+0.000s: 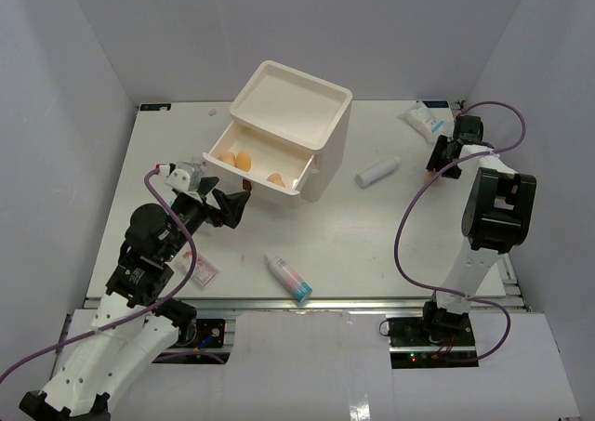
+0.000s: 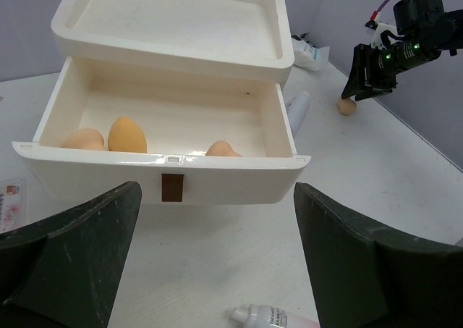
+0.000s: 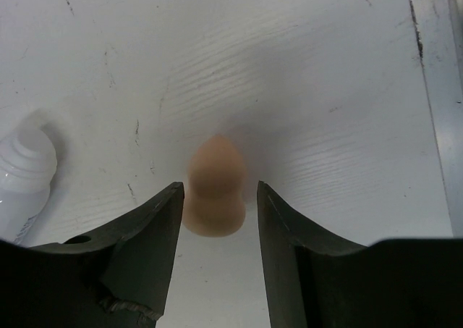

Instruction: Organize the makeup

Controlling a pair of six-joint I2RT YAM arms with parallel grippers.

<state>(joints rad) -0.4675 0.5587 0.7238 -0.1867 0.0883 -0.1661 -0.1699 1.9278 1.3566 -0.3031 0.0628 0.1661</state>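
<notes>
Sponge (image 3: 215, 176) sits between the parted jaws of our right gripper (image 3: 218, 190) — not yet pinched; our left gripper (image 2: 217, 194) gapes wide, empty.

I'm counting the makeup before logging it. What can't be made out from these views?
- Top view: the loose sponge is hidden beneath the right gripper.
- Left wrist view: the third drawer sponge is mostly hidden behind the drawer front.
- Left wrist view: the sachet is cut off by the left edge, print unreadable; the bottle is cut off by the bottom edge.
- Right wrist view: the white ridged item is blurred and cut off by the left edge, so it cannot be identified.
</notes>
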